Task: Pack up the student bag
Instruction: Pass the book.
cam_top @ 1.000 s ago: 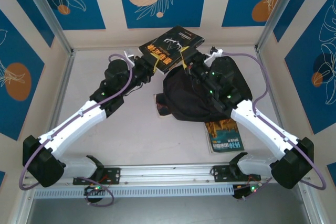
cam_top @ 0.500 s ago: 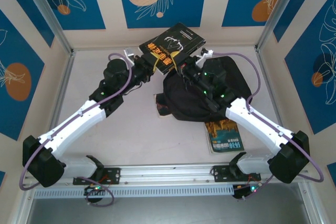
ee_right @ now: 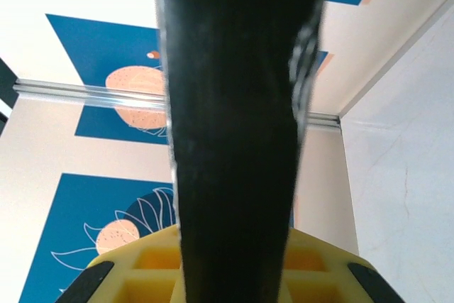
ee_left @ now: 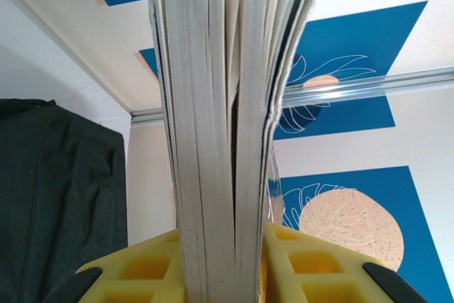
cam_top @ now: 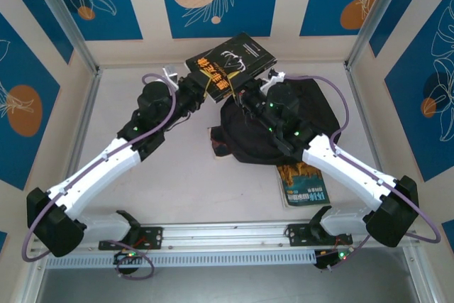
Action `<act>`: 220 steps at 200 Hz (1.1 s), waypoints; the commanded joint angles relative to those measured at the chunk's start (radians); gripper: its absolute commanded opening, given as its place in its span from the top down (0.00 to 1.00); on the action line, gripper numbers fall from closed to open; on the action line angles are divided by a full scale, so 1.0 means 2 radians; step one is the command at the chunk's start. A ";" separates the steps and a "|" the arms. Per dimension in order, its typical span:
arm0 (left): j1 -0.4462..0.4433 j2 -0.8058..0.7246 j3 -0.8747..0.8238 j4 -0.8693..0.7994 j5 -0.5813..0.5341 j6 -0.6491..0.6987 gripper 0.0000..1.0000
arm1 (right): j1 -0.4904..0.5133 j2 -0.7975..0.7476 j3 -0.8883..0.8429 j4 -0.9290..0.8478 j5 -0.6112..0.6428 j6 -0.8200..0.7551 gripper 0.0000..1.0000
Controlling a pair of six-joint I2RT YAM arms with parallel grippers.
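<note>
A thick black book (cam_top: 230, 62) with gold lettering hangs tilted in the air near the back wall. My left gripper (cam_top: 208, 90) is shut on its page edge (ee_left: 213, 104), with the pages pinched between the yellow fingers (ee_left: 142, 269). My right gripper (cam_top: 246, 98) is shut on the same book's black spine (ee_right: 234, 104), which stands between its yellow fingers (ee_right: 323, 267). The student bag (cam_top: 298, 129), a soft black backpack, lies slumped on the table under the right arm. Its fabric (ee_left: 57, 196) also shows at the left of the left wrist view.
A second book (cam_top: 303, 184) with an orange and teal cover lies on the table by the bag's near edge, partly under the right forearm. Metal frame posts (cam_top: 71, 33) and patterned blue walls close in the back and sides.
My right gripper has moved left from over the bag to the book and shut on its spine. The book has shifted slightly left with the left gripper.
</note>
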 commanded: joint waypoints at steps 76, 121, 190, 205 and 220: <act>0.005 -0.014 -0.015 0.051 -0.055 0.007 0.63 | 0.003 -0.016 -0.003 0.024 0.041 0.007 1.00; 0.007 0.003 -0.011 0.067 -0.037 -0.005 0.65 | 0.004 -0.001 0.002 0.039 0.020 0.018 1.00; 0.007 0.018 -0.009 0.077 -0.017 -0.010 0.72 | 0.002 0.004 0.000 0.037 0.000 0.022 1.00; 0.008 0.017 -0.013 0.081 -0.018 -0.010 0.80 | 0.002 0.001 -0.003 0.032 -0.002 0.020 1.00; 0.011 0.012 -0.013 0.080 -0.017 -0.005 0.94 | -0.001 -0.003 -0.003 0.015 -0.008 0.013 1.00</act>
